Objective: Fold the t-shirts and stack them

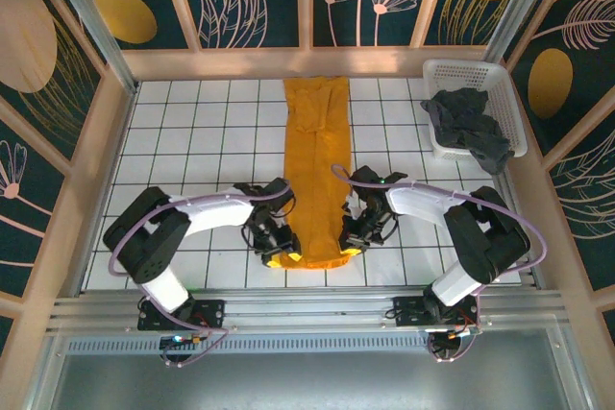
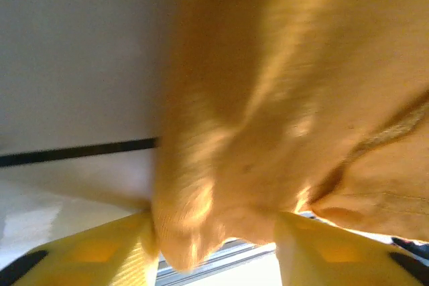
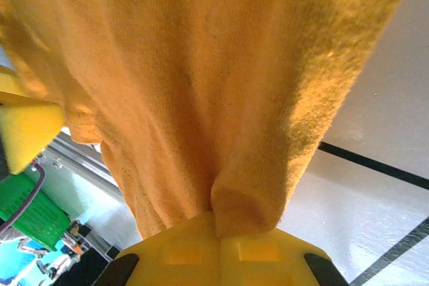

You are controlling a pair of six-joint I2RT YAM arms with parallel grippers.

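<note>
R jaws clenched on orange tee (image 1: 317, 170) near edge; L jaws half-open, tee fold btwn, touching both.

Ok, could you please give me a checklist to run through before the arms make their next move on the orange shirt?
1. Right gripper shut on the near end of the bright orange-yellow cloth t-shirt: ok.
2. Left gripper clamped on that same end: cannot tell; cloth sits between its fingers, which stand apart.
3. Shirt lies as a straight, narrow strip down the middle of the white tiled table: ok.
4. Both grippers at opposite near corners of the strip: ok.
5. Dark charcoal grey t-shirt sits in the white plastic lattice basket, apart from the strip: ok.
</note>
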